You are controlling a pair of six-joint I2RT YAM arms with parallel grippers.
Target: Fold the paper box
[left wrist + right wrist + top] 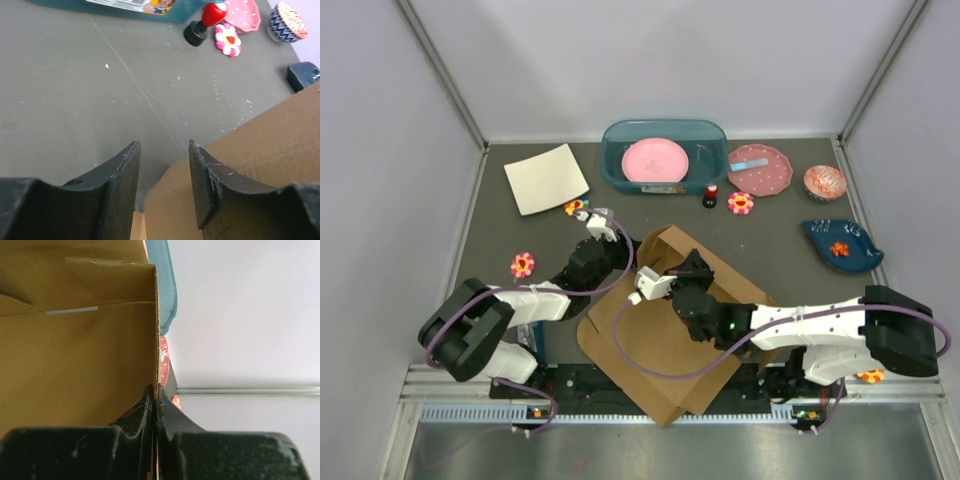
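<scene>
One paper box (655, 345), near the centre of the bench (500, 230), just ahead of my arm bases. It stands opened up, corner-on to me, with its edges diagonal to the bench and its far side raised as a wall. Long axis: cannot tell.

Two hands. My right hand (154, 387) is pressed together, pinching the wall's edge; only its view shows the wall's inner face. My left hand (164, 145) is spread part-way above a box corner; contact unclear. Only the top view shows the one cream sheet (546, 178), far left, well apart.
</scene>
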